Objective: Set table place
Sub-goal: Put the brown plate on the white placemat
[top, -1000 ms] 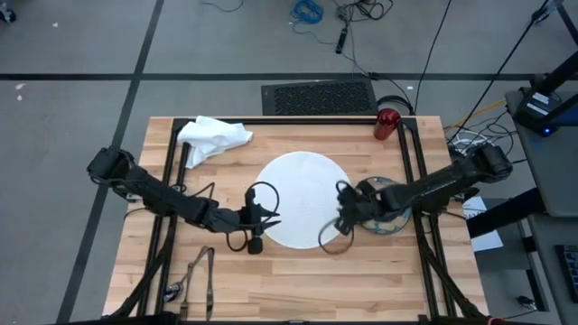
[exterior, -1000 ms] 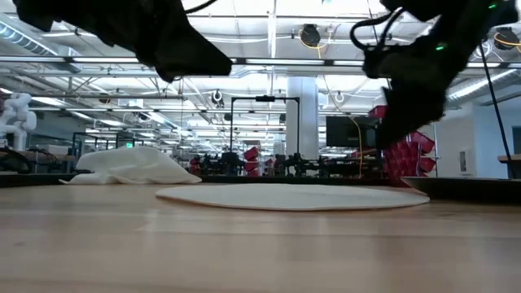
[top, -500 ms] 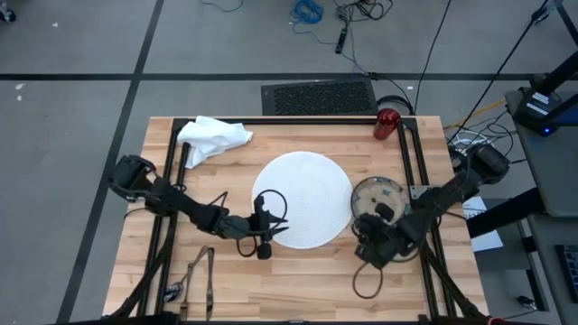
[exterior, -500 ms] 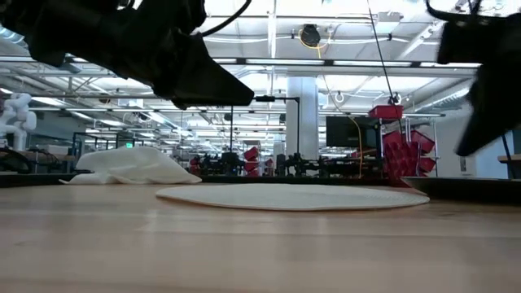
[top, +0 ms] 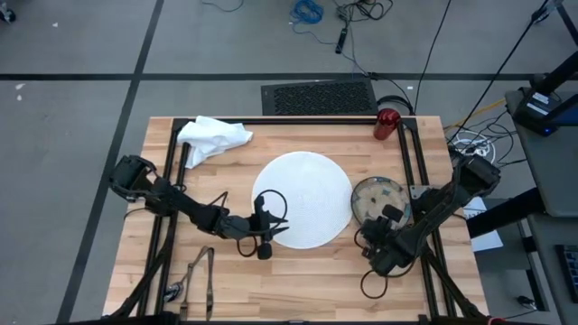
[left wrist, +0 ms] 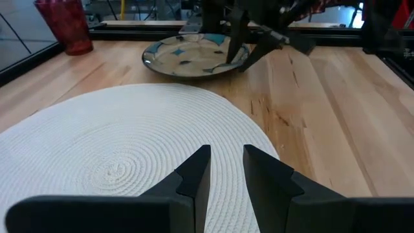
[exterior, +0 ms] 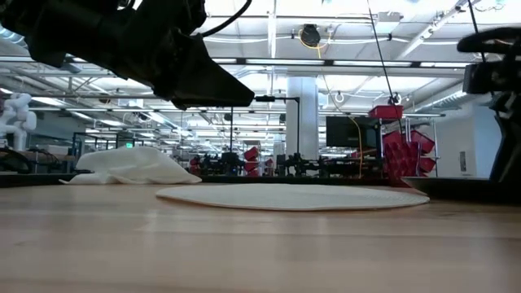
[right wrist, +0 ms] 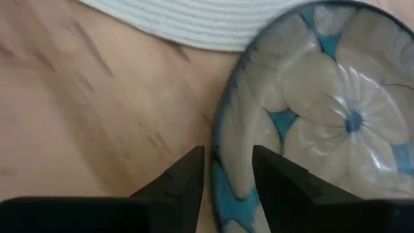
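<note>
A round white woven mat point(top: 302, 197) lies flat on the wooden table point(top: 271, 289). A beige-blue patterned bowl point(top: 375, 197) sits on the table by the mat's right edge. My left gripper point(top: 271, 230) hovers over the mat's near-left edge point(left wrist: 129, 162), slightly open and empty. My right gripper point(top: 388, 217) is open at the bowl's near rim, one finger point(right wrist: 184, 178) outside and one point(right wrist: 272, 175) inside. A white napkin point(top: 213, 137) lies far left, a red cup point(top: 386, 123) far right, and dark cutlery point(top: 197, 275) near left. My right gripper has its fingers on either side of the bowl's near rim point(right wrist: 220, 152), slanting down from the table's near side. I cannot tell whether they touch it. The bowl sits on the table.
Black frame rails point(top: 172, 208) run along the table's left and right sides. A cable loop point(top: 372, 284) hangs by the right arm. Bare wood shows along the near edge point(top: 298, 280).
My right gripper has gone from above the mat's right edge toward the table's near edge and turned, so that it now faces the bowl's near rim. My left gripper has shifted slightly toward the near edge. The mat and the bowl have stayed in place.
</note>
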Motion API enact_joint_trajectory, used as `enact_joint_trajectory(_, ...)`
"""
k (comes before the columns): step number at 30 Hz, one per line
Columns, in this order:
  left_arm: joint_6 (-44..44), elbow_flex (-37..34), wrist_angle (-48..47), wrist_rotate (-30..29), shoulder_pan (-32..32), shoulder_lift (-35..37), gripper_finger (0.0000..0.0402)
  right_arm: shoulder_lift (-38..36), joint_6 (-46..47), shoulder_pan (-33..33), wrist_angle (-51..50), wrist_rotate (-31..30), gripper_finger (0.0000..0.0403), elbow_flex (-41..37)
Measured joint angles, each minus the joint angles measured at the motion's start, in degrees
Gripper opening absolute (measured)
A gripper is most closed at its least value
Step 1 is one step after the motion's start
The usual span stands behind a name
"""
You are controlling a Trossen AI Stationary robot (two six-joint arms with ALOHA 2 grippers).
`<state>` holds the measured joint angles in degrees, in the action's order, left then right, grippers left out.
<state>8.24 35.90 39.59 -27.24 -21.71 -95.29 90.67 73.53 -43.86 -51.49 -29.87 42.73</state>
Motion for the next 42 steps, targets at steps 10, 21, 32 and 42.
enact_joint_trajectory(10, -0.68, 0.02, 0.02, 0.00, 0.00, 0.00, 0.0079, 8.05, 1.93, 0.28, -3.15, -1.46, 0.0118, 0.26)
enact_joint_trajectory(21, -1.47, 0.04, 0.02, -0.01, 0.55, 0.00, 0.0079, 11.58, 0.92, 0.39, -5.50, -4.78, 0.0113, 0.15)
enact_joint_trajectory(32, -1.47, 0.04, 0.02, -0.02, 0.63, 0.00, 0.0079, 11.70, -2.68, 1.41, -8.66, -4.69, 0.0011, -0.14)
enact_joint_trajectory(42, -1.61, 0.04, 0.00, -0.02, 0.76, 0.00, 0.0079, 11.87, -3.57, 4.47, -24.09, -8.85, 0.0003, 10.73)
